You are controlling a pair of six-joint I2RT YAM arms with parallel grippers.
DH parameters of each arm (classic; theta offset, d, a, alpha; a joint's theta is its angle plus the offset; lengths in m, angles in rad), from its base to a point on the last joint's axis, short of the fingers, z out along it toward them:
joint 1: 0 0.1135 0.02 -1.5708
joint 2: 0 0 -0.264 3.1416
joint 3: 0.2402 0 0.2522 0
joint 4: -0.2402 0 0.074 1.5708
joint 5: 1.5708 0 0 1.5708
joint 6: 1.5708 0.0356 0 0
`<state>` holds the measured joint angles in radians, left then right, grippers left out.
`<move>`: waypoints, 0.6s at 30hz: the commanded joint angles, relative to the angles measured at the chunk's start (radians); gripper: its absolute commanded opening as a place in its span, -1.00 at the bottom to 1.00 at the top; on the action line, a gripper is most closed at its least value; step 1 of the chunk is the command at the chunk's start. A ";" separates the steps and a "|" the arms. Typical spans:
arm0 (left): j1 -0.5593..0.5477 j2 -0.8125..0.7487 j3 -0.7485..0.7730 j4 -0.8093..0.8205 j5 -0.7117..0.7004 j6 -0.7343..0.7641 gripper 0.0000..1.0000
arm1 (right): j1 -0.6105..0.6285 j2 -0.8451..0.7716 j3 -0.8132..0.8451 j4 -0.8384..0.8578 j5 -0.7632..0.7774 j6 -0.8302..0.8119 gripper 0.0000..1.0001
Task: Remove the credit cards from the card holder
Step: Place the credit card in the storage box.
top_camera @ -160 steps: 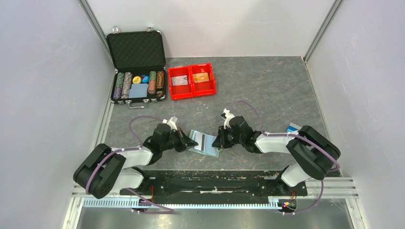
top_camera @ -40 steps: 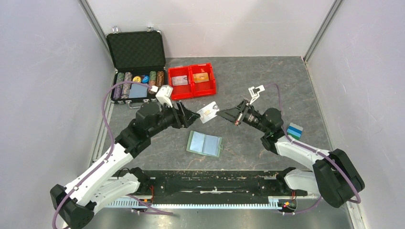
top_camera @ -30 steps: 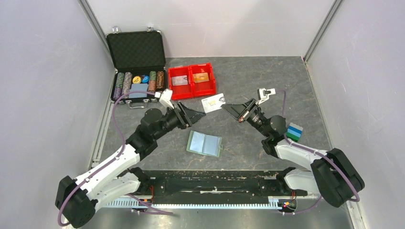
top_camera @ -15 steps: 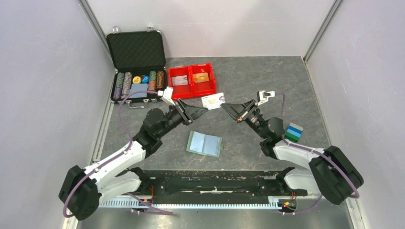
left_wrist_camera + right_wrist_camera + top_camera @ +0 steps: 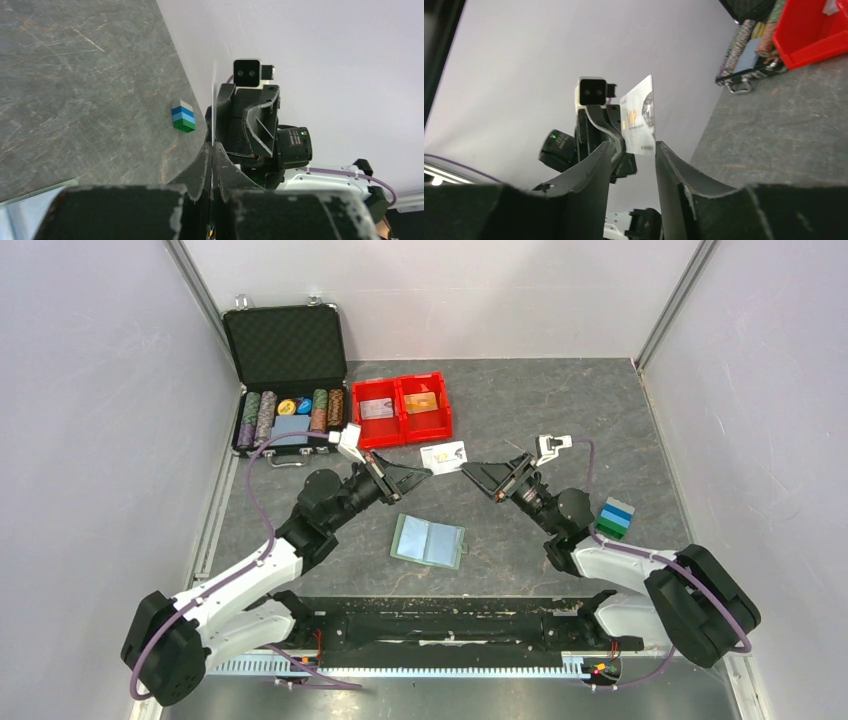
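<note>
A whitish credit card (image 5: pixel 443 456) with gold print hangs in the air between the two arms, above the table. My left gripper (image 5: pixel 428 472) is shut on its left edge. In the left wrist view the card (image 5: pixel 213 100) shows edge-on between the closed fingers of that gripper (image 5: pixel 212 147). My right gripper (image 5: pixel 466 471) is open just right of the card. In the right wrist view its jaws (image 5: pixel 633 147) stand apart, with the card (image 5: pixel 640 122) beyond them. The card holder (image 5: pixel 428 541) lies open and flat on the table below, pale blue pockets up.
A red two-compartment bin (image 5: pixel 402 410) at the back holds a whitish card and an orange card. The open black poker-chip case (image 5: pixel 287 380) stands to its left. A small blue-and-green block (image 5: pixel 615 517) sits by the right arm. Walls close in on both sides.
The left gripper has closed on the card's left edge and the right gripper has opened and let go of it. The card has risen with the left arm.
</note>
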<state>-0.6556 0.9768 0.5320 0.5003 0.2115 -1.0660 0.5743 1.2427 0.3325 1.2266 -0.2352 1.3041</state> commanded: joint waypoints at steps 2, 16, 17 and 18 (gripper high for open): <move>0.032 -0.020 0.102 -0.149 -0.013 0.127 -0.95 | 0.001 -0.077 -0.049 -0.053 -0.031 -0.092 -0.01; 0.417 0.156 0.299 -0.478 0.103 0.335 -0.95 | 0.001 -0.389 0.105 -0.821 -0.077 -0.623 0.96; 0.452 0.191 0.314 -0.482 0.124 0.337 -0.96 | 0.002 -0.411 0.120 -0.875 -0.061 -0.654 0.96; 0.477 0.220 0.328 -0.481 0.137 0.341 -0.95 | 0.002 -0.429 0.129 -0.916 -0.046 -0.682 0.96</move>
<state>-0.2733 1.1034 0.7914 0.0887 0.2676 -0.8082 0.5743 0.8837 0.3737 0.5697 -0.3149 0.8242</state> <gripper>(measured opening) 0.031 0.979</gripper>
